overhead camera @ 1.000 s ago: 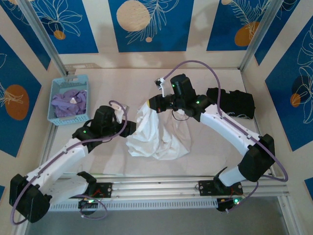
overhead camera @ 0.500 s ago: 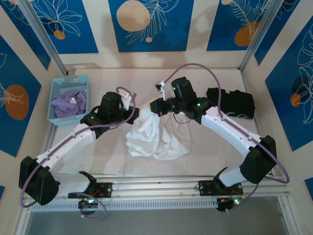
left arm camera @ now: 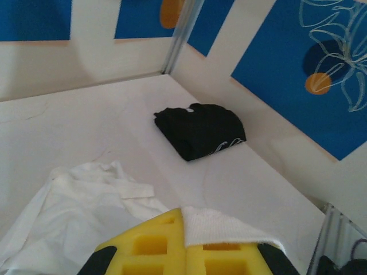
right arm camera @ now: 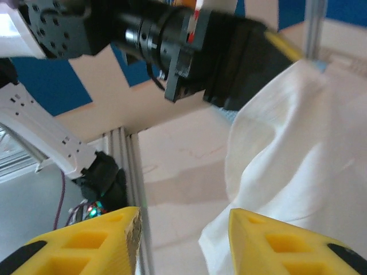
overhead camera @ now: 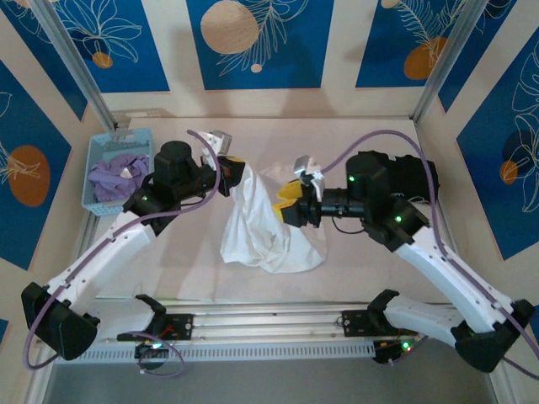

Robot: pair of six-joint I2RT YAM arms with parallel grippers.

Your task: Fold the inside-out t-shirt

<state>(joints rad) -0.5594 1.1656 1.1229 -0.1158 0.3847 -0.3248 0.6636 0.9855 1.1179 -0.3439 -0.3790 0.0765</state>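
Observation:
The inside-out t-shirt (overhead camera: 268,227) is white and hangs as a crumpled drape in mid-table, its lower part heaped on the surface. My left gripper (overhead camera: 232,173) is shut on the shirt's top edge and holds it up. In the left wrist view a fold of white cloth (left arm camera: 221,226) is pinched between the yellow fingers of the left gripper (left arm camera: 184,220), with the rest of the shirt (left arm camera: 86,206) lying below. My right gripper (overhead camera: 287,207) stands open just right of the drape, touching nothing. In the right wrist view the right gripper (right arm camera: 183,229) has the shirt (right arm camera: 298,154) beside its right finger.
A blue basket (overhead camera: 94,181) holding a lavender garment (overhead camera: 120,177) stands at the back left. A folded black garment (overhead camera: 413,175) (left arm camera: 200,129) lies at the back right, partly behind the right arm. The left arm's wrist (right arm camera: 195,51) is close ahead of the right gripper.
The left gripper has closed on the shirt's top and lifted it toward the back. The right gripper has let go of the shirt, opened and drawn back to the right.

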